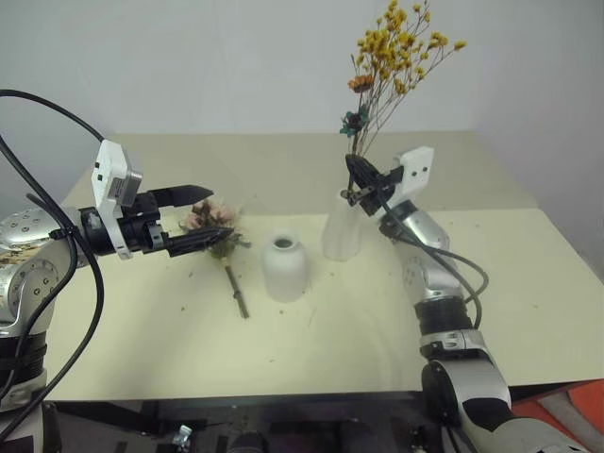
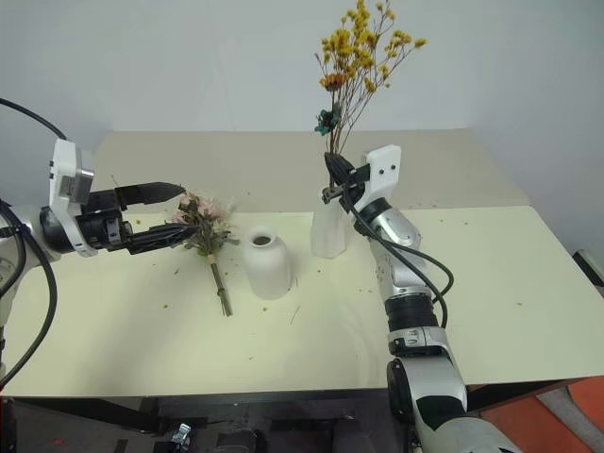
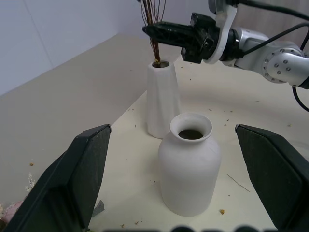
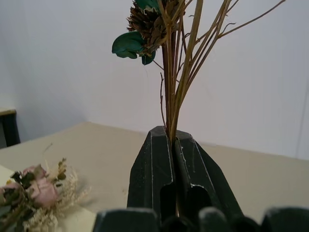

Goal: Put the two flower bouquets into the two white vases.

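Your right gripper is clamped on the yellow spray (stems barely in the tall vase), so any sideways tug could topple it.

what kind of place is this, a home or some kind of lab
Most likely a lab or test room set up for robot trials. The cream table stands against a bare white wall and carries little beyond a short vase, a tall vase and a rose bouquet.

No text, label, brand, number or sign can be read anywhere.
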Robot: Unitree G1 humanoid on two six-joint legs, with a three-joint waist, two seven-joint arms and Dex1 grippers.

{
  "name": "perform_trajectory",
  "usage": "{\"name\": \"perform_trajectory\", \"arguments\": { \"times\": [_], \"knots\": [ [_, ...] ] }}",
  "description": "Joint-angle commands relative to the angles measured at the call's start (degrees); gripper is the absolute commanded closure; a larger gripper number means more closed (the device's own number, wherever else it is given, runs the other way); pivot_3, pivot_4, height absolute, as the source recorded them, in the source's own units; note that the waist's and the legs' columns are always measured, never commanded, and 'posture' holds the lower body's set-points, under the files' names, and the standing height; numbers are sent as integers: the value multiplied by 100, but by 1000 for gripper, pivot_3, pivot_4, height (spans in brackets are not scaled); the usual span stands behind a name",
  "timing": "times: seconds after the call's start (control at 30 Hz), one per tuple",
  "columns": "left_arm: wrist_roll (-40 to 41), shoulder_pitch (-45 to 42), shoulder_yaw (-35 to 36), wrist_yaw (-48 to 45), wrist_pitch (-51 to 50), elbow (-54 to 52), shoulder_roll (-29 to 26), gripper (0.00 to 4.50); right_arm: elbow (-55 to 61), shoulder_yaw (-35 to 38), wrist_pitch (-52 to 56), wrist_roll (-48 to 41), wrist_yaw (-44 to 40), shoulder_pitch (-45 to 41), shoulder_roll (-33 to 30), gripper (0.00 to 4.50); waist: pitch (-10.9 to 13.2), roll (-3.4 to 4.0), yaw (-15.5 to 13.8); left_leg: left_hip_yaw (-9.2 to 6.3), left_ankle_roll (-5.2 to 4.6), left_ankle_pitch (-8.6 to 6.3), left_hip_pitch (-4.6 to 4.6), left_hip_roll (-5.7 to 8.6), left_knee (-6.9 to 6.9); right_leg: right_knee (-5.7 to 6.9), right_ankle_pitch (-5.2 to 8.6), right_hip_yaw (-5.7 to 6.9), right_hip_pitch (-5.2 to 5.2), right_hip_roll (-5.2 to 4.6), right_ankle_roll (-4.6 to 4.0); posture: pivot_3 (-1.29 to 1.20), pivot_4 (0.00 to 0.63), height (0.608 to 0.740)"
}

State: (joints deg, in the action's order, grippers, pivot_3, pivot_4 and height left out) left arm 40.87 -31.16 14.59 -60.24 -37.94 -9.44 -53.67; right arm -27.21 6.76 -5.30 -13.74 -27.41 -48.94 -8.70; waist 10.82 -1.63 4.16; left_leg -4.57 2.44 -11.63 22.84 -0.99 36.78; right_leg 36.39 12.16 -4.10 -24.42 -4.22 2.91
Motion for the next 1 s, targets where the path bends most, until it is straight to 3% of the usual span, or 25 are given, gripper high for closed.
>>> {"name": "perform_trajectory", "arguments": {
  "times": [0.03, 0.13, 0.23, 0.57, 0.6, 1.0],
  "knots": [
    [105, -28, 167, 8, 11, -174, -34, 0, 71, -27, -296, 79, 38, 36, -20, 4457, 0, 0, 2, 0, 0, 0, 0, 0, 0, 0, 0, 0, 0, 0, 0, 0, 150, 740],
    [106, -22, 174, 13, 11, -185, -35, 0, 87, -118, -396, 202, 42, 172, -3, 4457, 0, 0, 3, 0, 0, 0, 0, 0, 0, 0, 0, 0, 0, 0, 0, 0, 150, 740],
    [103, -16, 184, 11, 15, -189, -40, 0, 146, -176, -454, 214, 13, 261, 19, 3703, 0, 0, 1, 0, 0, 0, -1, 0, 0, 1, 0, 0, 0, 0, 0, 0, 150, 740],
    [163, 157, 326, 104, -54, -320, -57, 0, 740, -184, -264, 174, 43, 490, -71, 214, 0, 0, -2, 0, 1, 0, -1, 0, 0, 1, 0, -1, 1, 0, 0, 0, 150, 740],
    [176, 196, 363, 130, -65, -336, -64, 0, 851, -188, -205, 172, 35, 545, -102, 42, 0, 0, -2, -1, 1, 0, -1, 0, 0, 1, 0, 0, 1, 0, 0, 0, 150, 740],
    [119, 1329, 1083, 719, -261, -698, -144, 0, 2113, -125, 1178, -420, -1354, 1221, -1601, 42, 0, 0, -7, 1, 0, 0, -10, -1, 0, -5, 17, -3, 9, -1, 27, 0, 150, 740]
  ]
}}
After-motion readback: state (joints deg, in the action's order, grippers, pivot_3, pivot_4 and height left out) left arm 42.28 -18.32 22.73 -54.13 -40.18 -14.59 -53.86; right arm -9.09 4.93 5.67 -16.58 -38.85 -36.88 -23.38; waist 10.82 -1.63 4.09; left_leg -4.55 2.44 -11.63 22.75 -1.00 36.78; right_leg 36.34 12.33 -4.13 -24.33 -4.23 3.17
